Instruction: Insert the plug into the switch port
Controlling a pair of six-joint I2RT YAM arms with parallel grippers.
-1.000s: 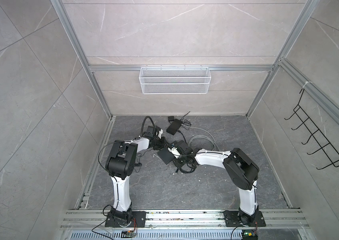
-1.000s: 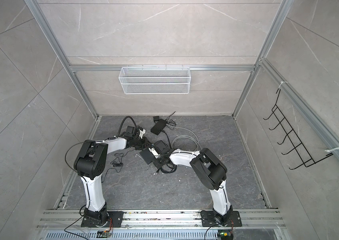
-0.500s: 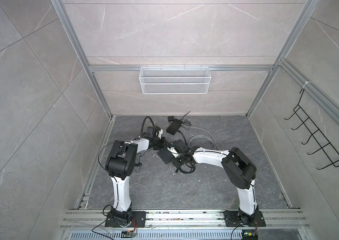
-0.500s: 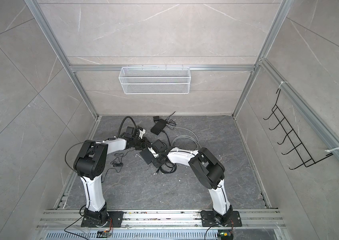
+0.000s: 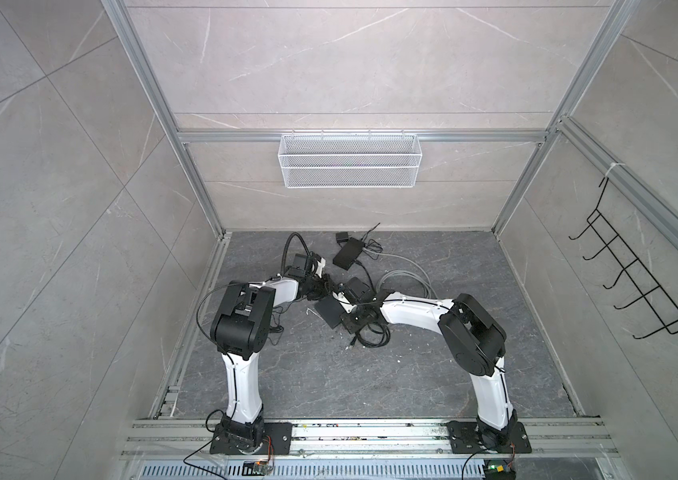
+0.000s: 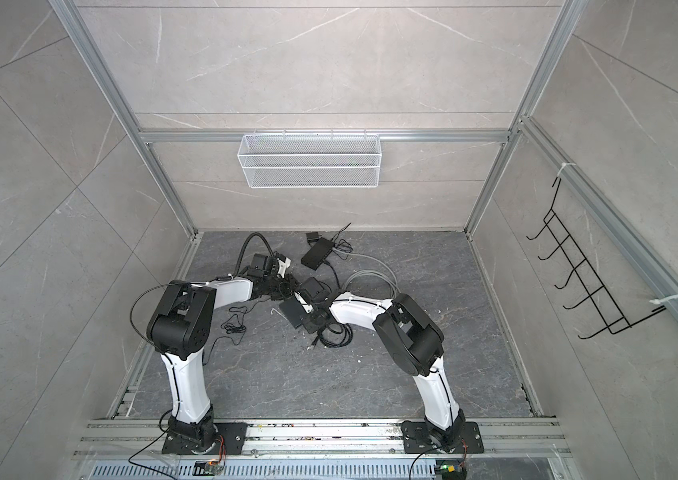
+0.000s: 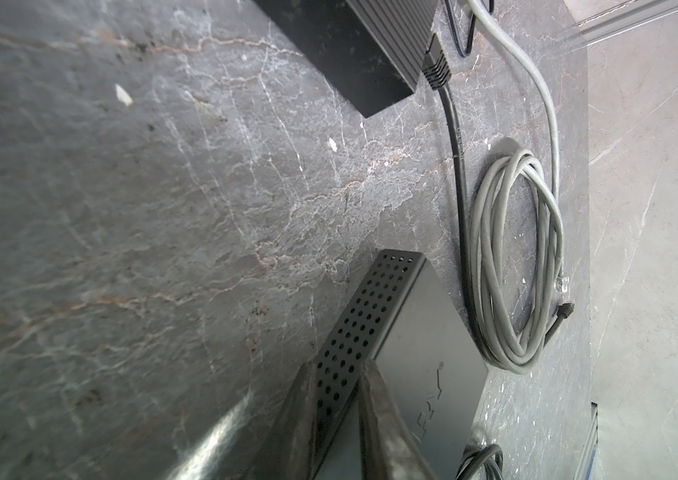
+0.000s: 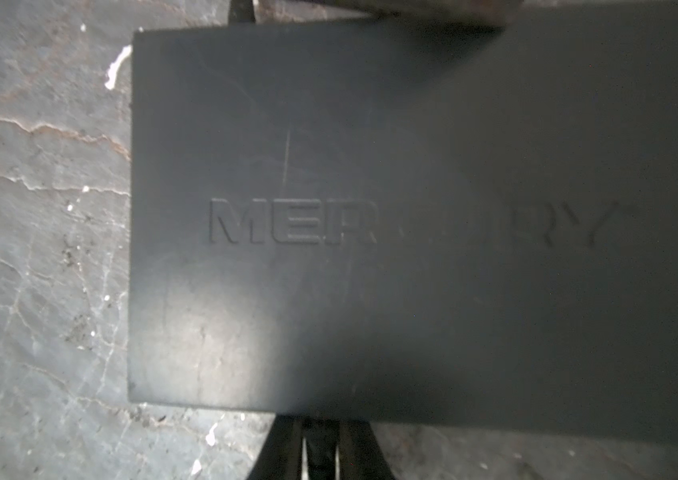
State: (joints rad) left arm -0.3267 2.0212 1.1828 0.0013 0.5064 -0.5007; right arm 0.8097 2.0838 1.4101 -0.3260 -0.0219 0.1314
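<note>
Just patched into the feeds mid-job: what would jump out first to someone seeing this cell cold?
A black network switch mid-floor draws the eye first; its embossed MERCURY lid fills the right wrist view. The left end effector pinches its perforated edge, beside a coiled grey Ethernet cable. A second black box, already cabled, lies farther back.

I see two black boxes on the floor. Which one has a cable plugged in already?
The far box near the back wall: a black plug sits in its end. The near box, with the perforated side, shows none.
</note>
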